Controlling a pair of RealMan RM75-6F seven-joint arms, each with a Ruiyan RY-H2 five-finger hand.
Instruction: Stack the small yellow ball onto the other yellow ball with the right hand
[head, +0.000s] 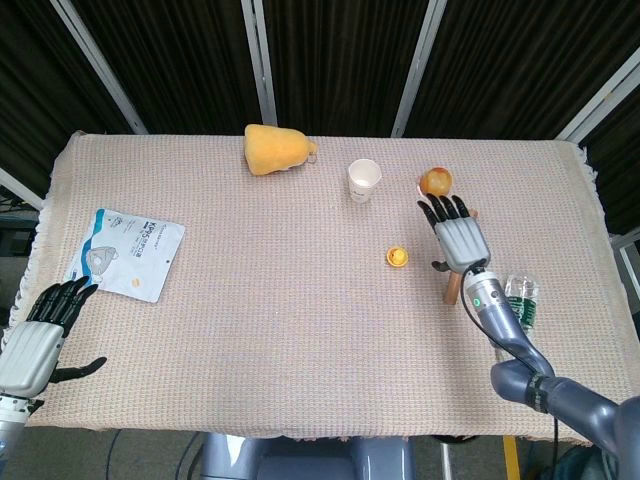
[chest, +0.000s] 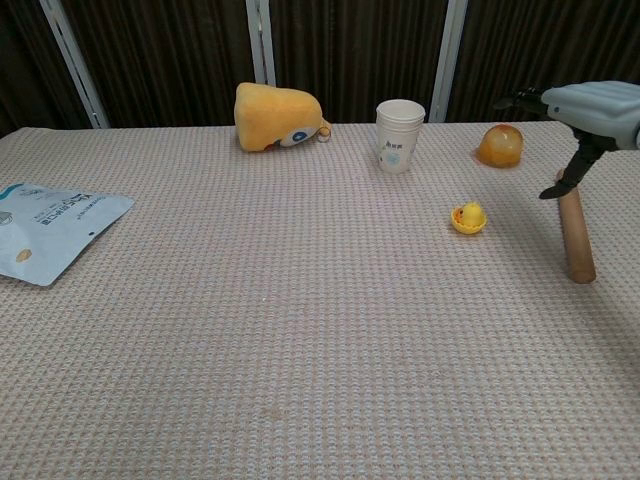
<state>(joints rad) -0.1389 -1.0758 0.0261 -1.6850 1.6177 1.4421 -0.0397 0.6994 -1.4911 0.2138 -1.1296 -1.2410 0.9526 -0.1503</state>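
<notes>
The small yellow ball (chest: 468, 211) sits on top of the other yellow ball (chest: 467, 226) on the cloth right of centre; from the head view the pair shows as one yellow spot (head: 397, 257). My right hand (head: 458, 235) (chest: 590, 105) hangs raised to the right of the stack, well apart from it, fingers spread and holding nothing. It hovers over the wooden stick (chest: 573, 235). My left hand (head: 38, 335) rests open at the table's near left corner, seen only in the head view.
A yellow plush toy (chest: 277, 118) and a paper cup (chest: 400, 135) stand at the back. An orange fruit (chest: 500, 146) lies behind the stack. A water bottle (head: 520, 305) lies at the right edge, a mask packet (head: 125, 253) at the left.
</notes>
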